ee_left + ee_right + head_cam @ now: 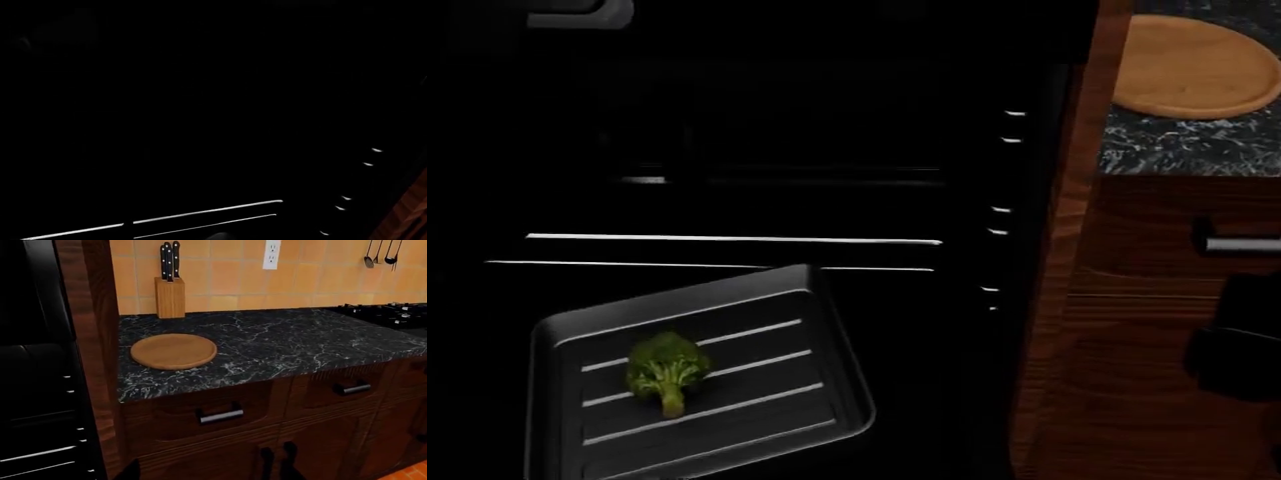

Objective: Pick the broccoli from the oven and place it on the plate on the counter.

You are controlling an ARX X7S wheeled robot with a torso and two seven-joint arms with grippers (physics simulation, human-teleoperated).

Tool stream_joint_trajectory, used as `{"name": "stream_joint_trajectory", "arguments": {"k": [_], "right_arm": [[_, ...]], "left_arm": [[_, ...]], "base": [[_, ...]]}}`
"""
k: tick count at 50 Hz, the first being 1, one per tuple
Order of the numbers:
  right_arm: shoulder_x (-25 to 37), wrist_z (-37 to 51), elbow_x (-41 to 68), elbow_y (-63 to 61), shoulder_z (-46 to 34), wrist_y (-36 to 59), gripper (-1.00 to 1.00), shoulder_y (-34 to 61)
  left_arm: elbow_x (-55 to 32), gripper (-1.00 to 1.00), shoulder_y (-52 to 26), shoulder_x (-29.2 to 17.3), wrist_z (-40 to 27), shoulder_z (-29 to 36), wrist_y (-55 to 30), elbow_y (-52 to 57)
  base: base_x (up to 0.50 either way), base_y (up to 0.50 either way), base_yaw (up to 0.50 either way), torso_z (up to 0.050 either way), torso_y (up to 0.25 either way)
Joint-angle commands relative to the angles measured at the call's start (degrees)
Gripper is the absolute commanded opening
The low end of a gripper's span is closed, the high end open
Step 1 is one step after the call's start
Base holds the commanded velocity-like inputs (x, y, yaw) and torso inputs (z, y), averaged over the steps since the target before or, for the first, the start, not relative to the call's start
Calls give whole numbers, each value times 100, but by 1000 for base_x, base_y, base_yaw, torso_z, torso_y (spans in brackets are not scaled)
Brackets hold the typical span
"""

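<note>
Between our two claws and the work, little was settled: the left claw did not show in its own wrist view, which gave only blackness and a few silvery rack bars (207,210), so we could not tell whether it was apart or together. The right claw (279,460) appeared only as two dark fingertips standing slightly apart, holding nothing, low before the reddish-brown wooden drawers (220,410).

Farther out, the small green broccoli floret (667,370) lay on the dark grey ridged rectangular baking tray (814,420), tilted at the mouth of the large black oven cavity (761,150). Well apart from it, the flat round light-brown wooden plate (173,351) sat bare on the black marble counter (280,345).

We judged that nothing was done yet: reaching, grasping, carrying and placing all remained.
</note>
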Motion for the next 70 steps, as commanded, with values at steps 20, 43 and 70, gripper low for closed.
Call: {"name": "stream_joint_trajectory", "arguments": {"k": [20,43,70], "right_arm": [[41,230,253,-6,95,-169,100,-124],[-17,53,38,-6,13,-358,100,-266],[-61,-321,-336,25,58,-609,100,-629]], "left_arm": [[83,100,130,-13,-46,35,37,66],[39,100,1016,-170,-201,26,87,35],[213,100,1257,-92,-584,41,193,-734]], "base": [[93,0,0,0,0],[0,0,0,0,0],[0,0,0,0,0]]}}
